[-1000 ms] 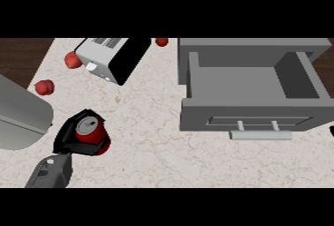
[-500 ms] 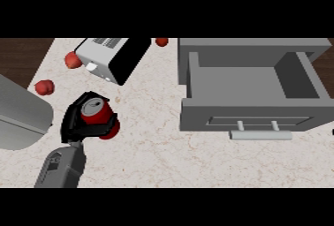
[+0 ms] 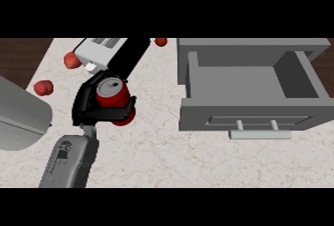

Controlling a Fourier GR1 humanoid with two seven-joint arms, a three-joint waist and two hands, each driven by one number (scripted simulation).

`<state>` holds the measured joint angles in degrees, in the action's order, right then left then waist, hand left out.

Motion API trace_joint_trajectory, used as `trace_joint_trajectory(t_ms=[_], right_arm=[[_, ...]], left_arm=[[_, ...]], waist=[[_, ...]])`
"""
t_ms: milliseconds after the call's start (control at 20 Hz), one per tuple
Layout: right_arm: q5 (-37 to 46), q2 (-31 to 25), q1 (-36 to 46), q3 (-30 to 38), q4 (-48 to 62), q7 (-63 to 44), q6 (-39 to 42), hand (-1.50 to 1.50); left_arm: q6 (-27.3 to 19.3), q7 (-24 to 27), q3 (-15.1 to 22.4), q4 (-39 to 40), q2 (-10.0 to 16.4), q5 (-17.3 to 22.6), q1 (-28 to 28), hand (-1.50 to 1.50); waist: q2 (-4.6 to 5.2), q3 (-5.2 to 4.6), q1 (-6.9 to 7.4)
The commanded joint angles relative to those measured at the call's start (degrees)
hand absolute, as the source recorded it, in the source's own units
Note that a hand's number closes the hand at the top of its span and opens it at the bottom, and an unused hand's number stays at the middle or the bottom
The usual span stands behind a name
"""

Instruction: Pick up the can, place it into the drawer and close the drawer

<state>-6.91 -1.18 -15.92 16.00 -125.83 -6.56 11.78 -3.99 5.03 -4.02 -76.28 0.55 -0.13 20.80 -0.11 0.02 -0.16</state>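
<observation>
A red can (image 3: 111, 93) with a grey top sits in my left hand (image 3: 95, 106), whose black fingers curl round it left of the picture's middle. The hand and can are raised over the counter, well left of the grey drawer (image 3: 251, 112), which stands pulled open with its inside bare and its bar handle (image 3: 259, 134) facing me. The right hand shows nowhere.
A white and black toaster (image 3: 108, 52) lies just behind the can. Small red fruits rest at the far left (image 3: 43, 87), (image 3: 72, 60) and near the top (image 3: 160, 42). A grey rounded object (image 3: 18, 114) fills the left edge. Dark wood borders the counter at upper left.
My left hand has carried the can up and to the right, closer to the toaster and the drawer. The forearm followed. The drawer has not moved.
</observation>
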Motion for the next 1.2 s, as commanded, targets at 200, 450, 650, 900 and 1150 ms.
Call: trace_joint_trajectory(t_ms=[200,450,650,900,1150], right_arm=[[-0.2,0.4,-1.7,1.3,0.3,1.1,1.2,-1.5],[-1.7,0.0,-1.2,1.5,-3.0,-1.7,0.9,-1.5],[0.3,-0.1,1.6,1.2,2.3,0.7,0.8,-1.5],[-0.4,-0.4,0.5,1.4,1.4,1.4,1.6,-1.5],[0.2,-1.1,3.1,1.2,0.9,-0.9,0.3,-1.5]], left_arm=[[-7.5,-13.1,8.5,-4.1,-0.5,0.3,10.2,1.5],[-15.0,-20.2,13.9,-5.5,-0.5,-1.7,17.7,1.5],[-18.1,-20.7,13.3,3.8,-0.5,-1.3,30.5,1.5],[-23.0,-17.1,16.7,12.7,-0.5,3.5,37.1,1.5],[-29.1,-23.8,20.2,17.8,-0.5,7.2,48.5,1.5]], waist=[[0.06,-0.01,-0.33],[-0.02,-0.01,-0.32],[0.21,0.01,-0.73],[0.25,0.0,-1.07],[0.32,0.02,-1.79]])
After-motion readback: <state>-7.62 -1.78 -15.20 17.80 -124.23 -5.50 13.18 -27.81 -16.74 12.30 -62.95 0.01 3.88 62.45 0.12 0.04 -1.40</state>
